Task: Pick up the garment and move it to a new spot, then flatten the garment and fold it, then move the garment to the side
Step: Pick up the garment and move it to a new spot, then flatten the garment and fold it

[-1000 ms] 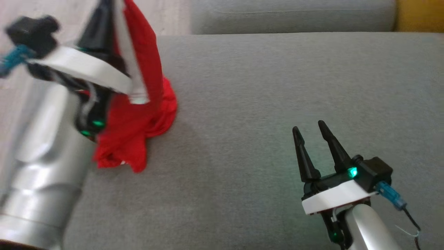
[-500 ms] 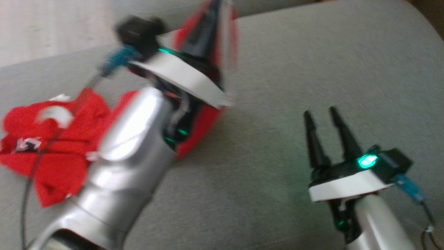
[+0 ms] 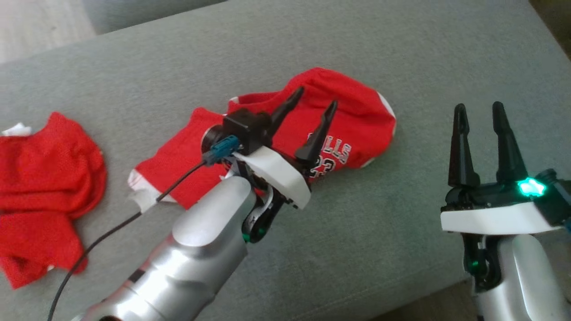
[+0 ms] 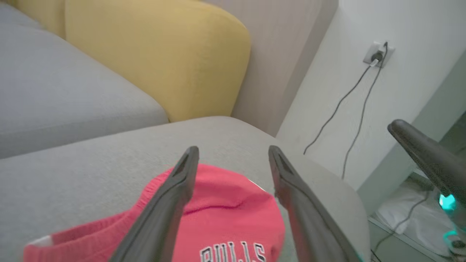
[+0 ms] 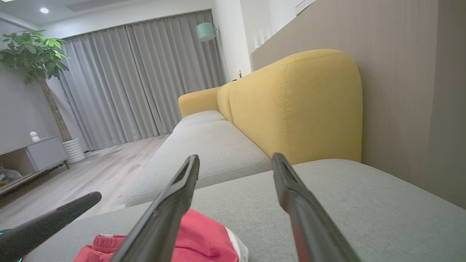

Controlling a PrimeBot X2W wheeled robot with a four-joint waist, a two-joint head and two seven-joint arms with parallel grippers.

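**Head view.** The red shorts lie crumpled near the centre of the grey sofa seat [image 3: 424, 53], with their lettering and the number 23 facing up. The left gripper [image 3: 316, 97] sits over the middle of the shorts, its 2 fingers spread wide and holding nothing. The right gripper [image 3: 478, 106], at 4 o'clock from the shorts and well apart from them, is likewise wide and empty. A second red garment [image 3: 44, 178] lies bunched at 9 o'clock, apart from the shorts.

**Left wrist view.** The shorts lie below the parted fingers. A yellow backrest [image 4: 164, 54] stands at 11 o'clock and a wall socket [image 4: 378, 54] at 1 o'clock.
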